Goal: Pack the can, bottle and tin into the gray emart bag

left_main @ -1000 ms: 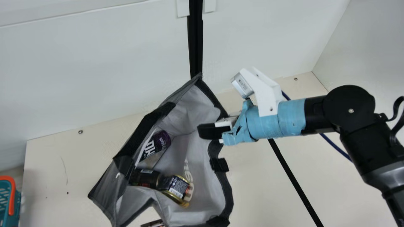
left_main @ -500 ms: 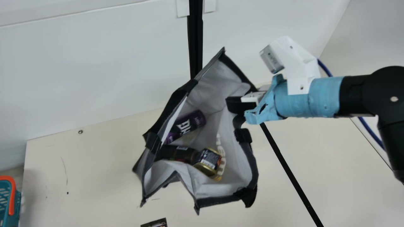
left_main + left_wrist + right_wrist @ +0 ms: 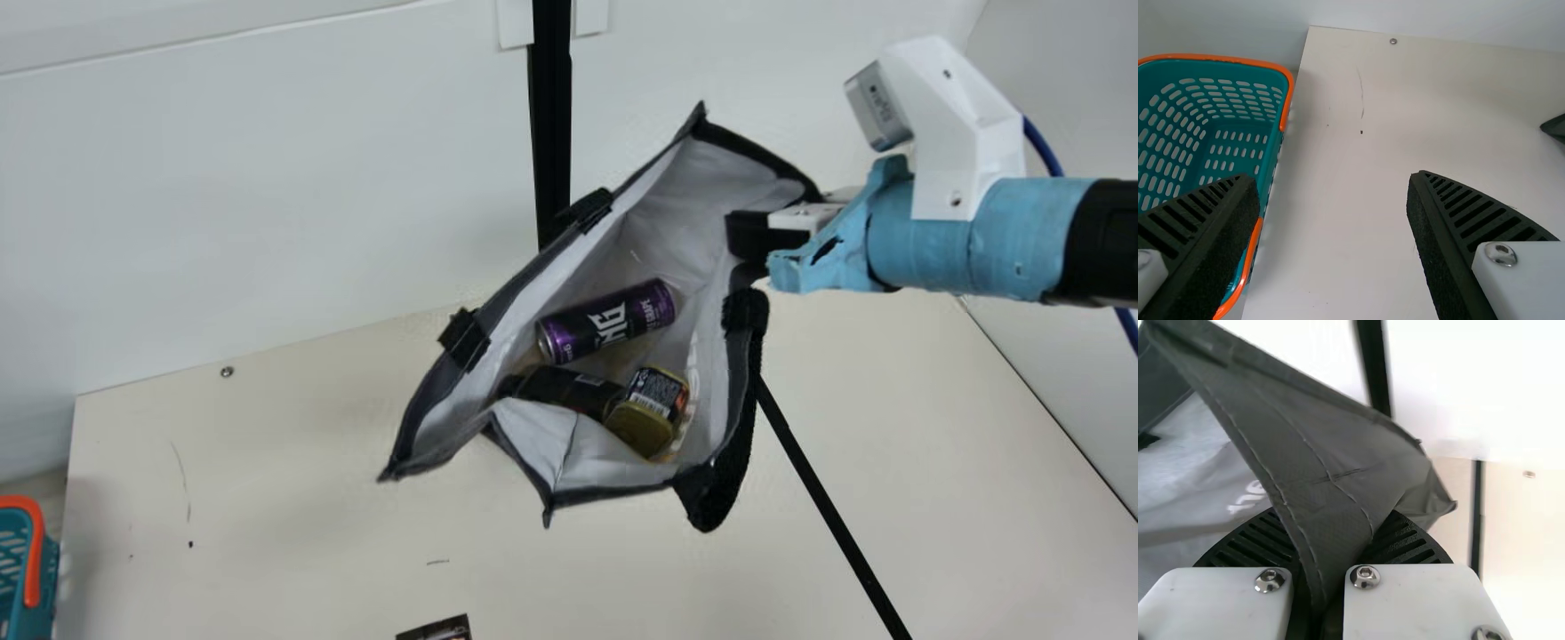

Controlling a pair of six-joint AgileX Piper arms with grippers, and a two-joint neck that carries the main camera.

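Inside the bag (image 3: pixel 685 204): can (image 3: pixel 609 322), bottle (image 3: pixel 564 389), tin (image 3: pixel 646 420); right pincer (image 3: pixel 745 235) clamps it, left (image 3: pixel 1333 183) gapes empty.

Big white lettering runs over the purple can (image 3: pixel 600 324), smaller print near its 2 ends; I can't make out a sure word from here. The label (image 3: pixel 658 388) on the tin (image 3: pixel 642 428) carries a barcode and tiny lines, too small to read. White letters mark the gray bag (image 3: pixel 1298 440), only partly visible.
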